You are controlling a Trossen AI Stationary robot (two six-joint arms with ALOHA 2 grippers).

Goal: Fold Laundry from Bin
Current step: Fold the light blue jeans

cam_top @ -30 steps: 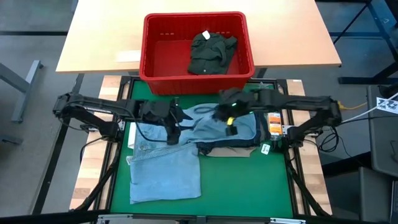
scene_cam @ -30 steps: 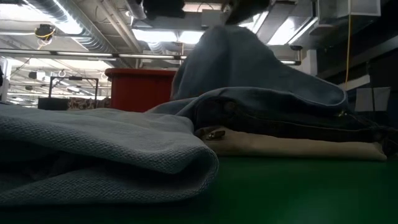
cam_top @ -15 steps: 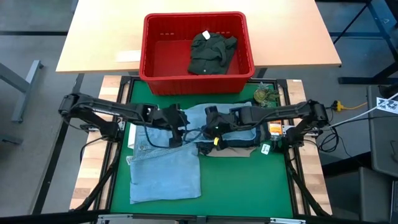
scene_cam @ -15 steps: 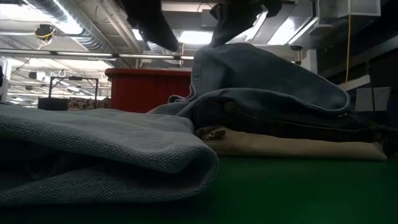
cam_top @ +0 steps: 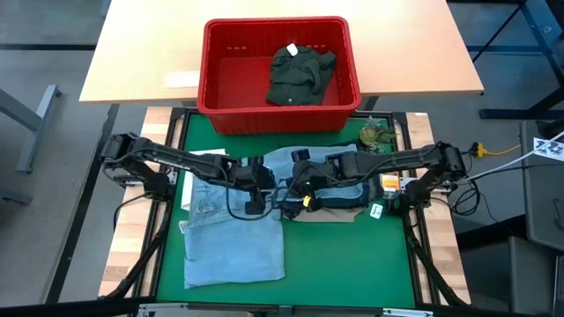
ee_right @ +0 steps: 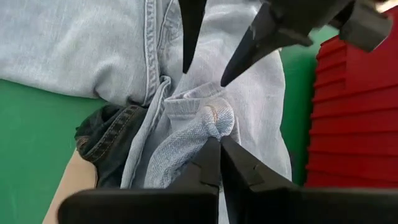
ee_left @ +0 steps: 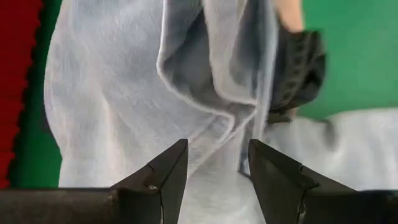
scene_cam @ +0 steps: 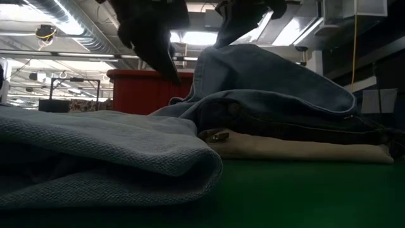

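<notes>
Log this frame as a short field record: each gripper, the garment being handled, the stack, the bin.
right gripper: shut on a bunched fold of the light blue jeans
left gripper: open, above the same jeans, near the right gripper
stack: dark navy jeans on beige trousers
bin: holds a dark olive-green piece

Left fingers [ee_left: 214, 163] parted; right fingers [ee_right: 219, 163] pinched together.

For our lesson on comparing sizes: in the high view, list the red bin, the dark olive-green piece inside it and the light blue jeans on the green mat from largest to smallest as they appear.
1. Red bin
2. Light blue jeans
3. Dark olive-green piece
</notes>
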